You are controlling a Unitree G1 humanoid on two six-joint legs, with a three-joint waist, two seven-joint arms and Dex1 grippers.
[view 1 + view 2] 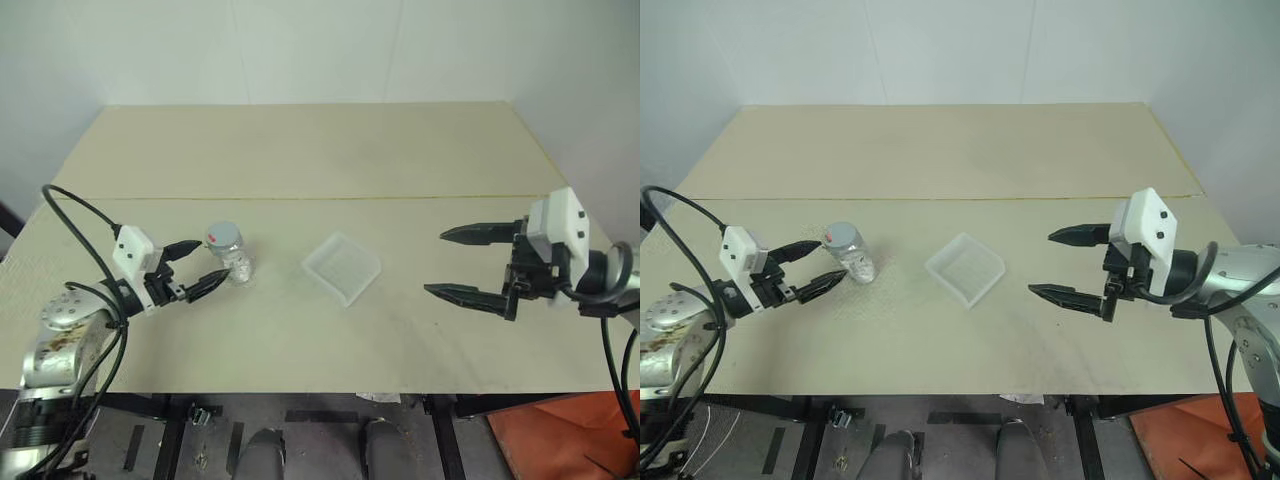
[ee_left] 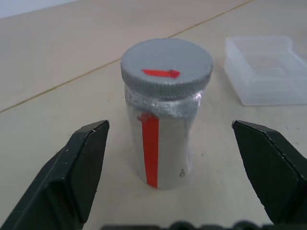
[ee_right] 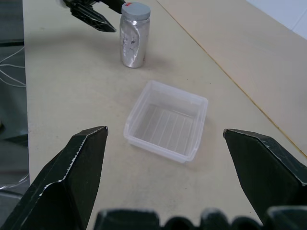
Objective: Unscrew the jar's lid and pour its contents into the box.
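left pincer (image 1: pixel 204 266) open, jar (image 1: pixel 232 257) base in view

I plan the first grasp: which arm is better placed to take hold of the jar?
Probably the left. Its open fingers already flank the jar, lid still on; the right gripper is past the box.

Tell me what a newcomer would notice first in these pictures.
First, the jar, upright on the table's left side with its grey lid screwed on, just ahead of the open left gripper. Next, the box at the centre, and the open right gripper hovering beyond it.
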